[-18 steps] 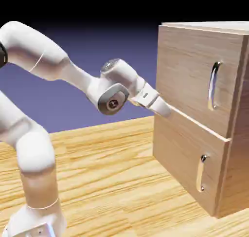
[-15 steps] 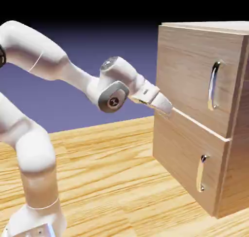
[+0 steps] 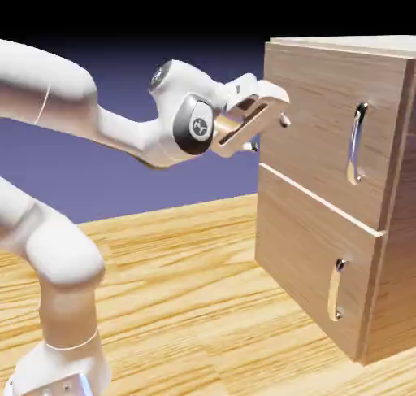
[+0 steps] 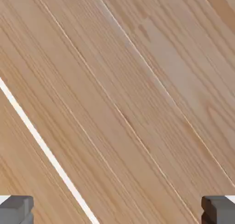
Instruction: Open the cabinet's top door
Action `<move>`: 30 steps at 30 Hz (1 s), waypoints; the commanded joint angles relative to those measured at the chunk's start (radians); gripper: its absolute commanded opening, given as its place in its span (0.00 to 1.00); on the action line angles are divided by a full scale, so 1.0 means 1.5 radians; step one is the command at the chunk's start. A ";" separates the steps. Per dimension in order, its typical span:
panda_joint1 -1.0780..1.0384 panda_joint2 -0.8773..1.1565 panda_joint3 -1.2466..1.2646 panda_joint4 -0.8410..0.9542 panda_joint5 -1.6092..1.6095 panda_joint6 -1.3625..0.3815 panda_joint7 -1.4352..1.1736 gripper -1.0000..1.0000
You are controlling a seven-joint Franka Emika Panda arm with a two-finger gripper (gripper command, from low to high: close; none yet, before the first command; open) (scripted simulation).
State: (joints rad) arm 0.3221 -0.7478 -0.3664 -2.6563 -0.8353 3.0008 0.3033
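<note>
Your fingertips (image 4: 16, 210) sit wide apart, one at each bottom corner of the hand view, and nothing lies between them: empty grip. Ahead of them it's all pale wood grain running on a slant, with one thin bright seam cutting across the lower left.

Step out to the exterior view and your gripper (image 3: 272, 122) is up against the near edge of the top door (image 3: 325, 118), level with its lower half, the jaws spread and pointing at the panel. Whether a fingertip actually touches the wood, you can't tell from here.

The handle (image 3: 356, 142) is a long curved silver bar, standing vertical, well off toward the far side of the door from your fingers. The door looks shut, flush with the cabinet (image 3: 325, 248).

So this reads as the approach, not the grasp. Your next move, I'd judge: travel across the panel, line the open jaws either side of that bar, then close. It's smooth, rounded metal, so seat it well before pulling.
</note>
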 commanded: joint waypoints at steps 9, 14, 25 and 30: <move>0.097 -0.056 -0.114 0.048 -0.261 -0.011 -0.137 0.50; 0.151 -0.086 -0.178 0.075 -0.406 -0.018 -0.213 0.50; 0.269 -0.154 -0.318 0.133 -0.725 -0.031 -0.380 0.50; 0.323 -0.185 -0.382 0.160 -0.870 -0.038 -0.456 0.50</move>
State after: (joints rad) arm 0.8064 -1.0256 -0.9386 -2.4162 -2.1400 2.9441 -0.3805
